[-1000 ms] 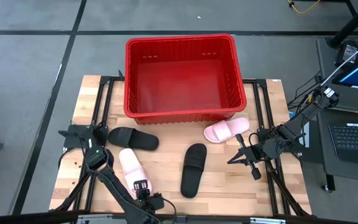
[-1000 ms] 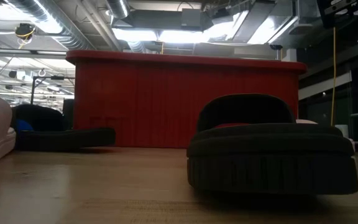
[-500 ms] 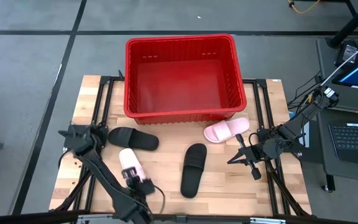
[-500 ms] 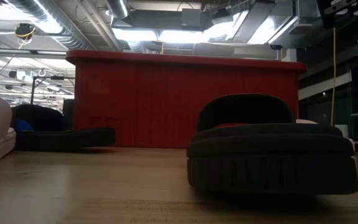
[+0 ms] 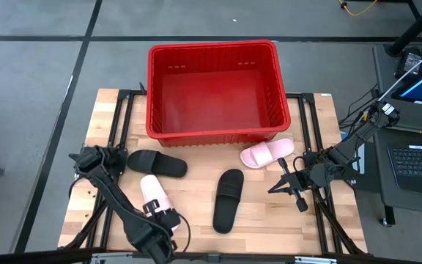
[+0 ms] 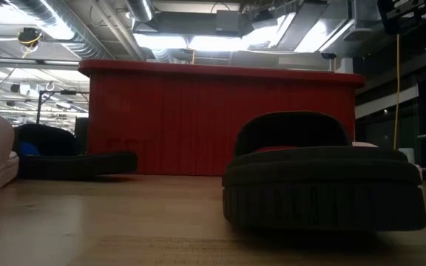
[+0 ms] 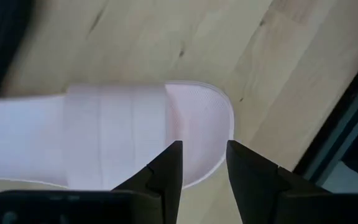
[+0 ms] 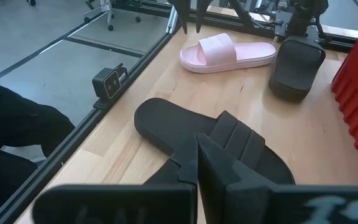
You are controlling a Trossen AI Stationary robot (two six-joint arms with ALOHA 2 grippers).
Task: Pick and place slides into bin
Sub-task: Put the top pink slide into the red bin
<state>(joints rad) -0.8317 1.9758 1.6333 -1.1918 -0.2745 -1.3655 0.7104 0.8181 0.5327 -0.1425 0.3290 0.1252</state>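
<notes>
Seen from above, wooden slatted table [image 5: 196, 213] with large red ribbed plastic bin [image 5: 215, 92] at twelve o'clock. At eight o'clock, left arm folded low along the table edge, left gripper [image 5: 165, 218] poised over the toe end of a pale pink wide-strap slide [image 5: 153, 194], fingers [image 7: 169, 168] slightly apart, touching nothing. Black slide [image 5: 157, 163] at nine o'clock, just beside the bin's front wall. Second black slide [image 5: 228, 199] at six o'clock, centre. Second pale pink slide [image 5: 267, 152] at three o'clock, against the bin's corner. Right arm stretched in from the table's right edge, right gripper [image 5: 286, 180] parked at four o'clock, fingers pressed together, empty.
</notes>
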